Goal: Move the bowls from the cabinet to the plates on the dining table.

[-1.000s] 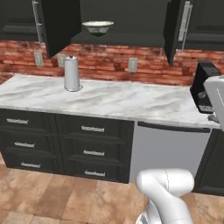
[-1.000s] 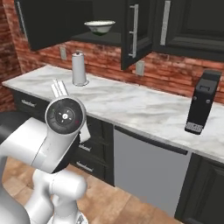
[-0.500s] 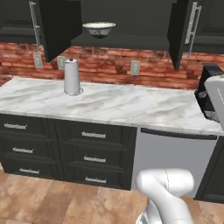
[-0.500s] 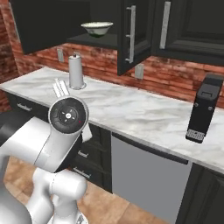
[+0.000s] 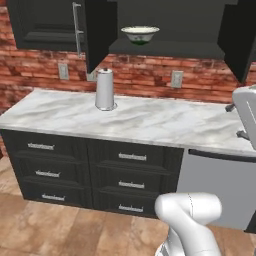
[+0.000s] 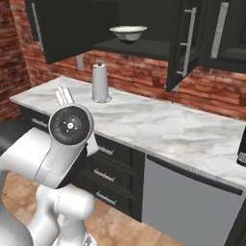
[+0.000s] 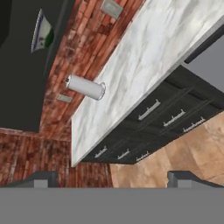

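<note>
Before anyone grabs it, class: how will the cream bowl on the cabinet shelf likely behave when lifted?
The bowl looks rigid and glazed, so probably slippery and breakable. Its wide rim over a narrow dark foot suggests it could tip if nudged along the cabinet shelf.

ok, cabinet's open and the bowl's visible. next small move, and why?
Probably raise the open gripper toward the cream-white bowl on the cabinet shelf. The doors stand open, the bowl sits untouched above the paper towel roll, and the fingertips are far from it, holding nothing.
</note>
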Tool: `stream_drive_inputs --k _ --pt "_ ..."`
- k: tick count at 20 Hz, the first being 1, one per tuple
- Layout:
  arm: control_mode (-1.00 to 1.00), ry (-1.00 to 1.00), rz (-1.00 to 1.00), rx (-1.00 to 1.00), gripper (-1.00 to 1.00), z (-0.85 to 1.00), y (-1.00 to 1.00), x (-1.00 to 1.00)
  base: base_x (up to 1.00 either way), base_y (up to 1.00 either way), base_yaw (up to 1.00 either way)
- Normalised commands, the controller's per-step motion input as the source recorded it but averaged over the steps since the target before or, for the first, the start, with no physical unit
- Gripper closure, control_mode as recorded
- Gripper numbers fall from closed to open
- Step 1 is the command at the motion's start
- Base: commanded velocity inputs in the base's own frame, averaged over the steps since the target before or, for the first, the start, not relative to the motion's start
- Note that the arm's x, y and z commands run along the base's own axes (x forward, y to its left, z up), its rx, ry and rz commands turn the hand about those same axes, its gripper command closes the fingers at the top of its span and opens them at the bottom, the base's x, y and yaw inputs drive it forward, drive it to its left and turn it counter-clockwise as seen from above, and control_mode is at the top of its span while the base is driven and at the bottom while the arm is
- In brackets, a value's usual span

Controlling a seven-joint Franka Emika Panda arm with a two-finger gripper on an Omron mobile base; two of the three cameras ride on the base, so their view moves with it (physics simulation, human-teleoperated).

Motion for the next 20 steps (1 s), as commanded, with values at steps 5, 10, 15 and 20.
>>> stream_drive_inputs --k 5,10,15,20 --pt "1.00 0.00 0.00 0.00 -1.00 0.00 0.00 0.00 0.30 0.62 0.00" --pt "1.00 0.00 0.00 0.00 -1.00 0.00 0.00 0.00 0.36 0.50 -0.02" --pt "1.00 0.00 0.00 0.00 -1.00 0.00 0.00 0.00 0.58 0.22 -0.02" --pt "1.00 0.00 0.00 0.00 -1.00 0.00 0.00 0.00 0.62 0.09 0.00"
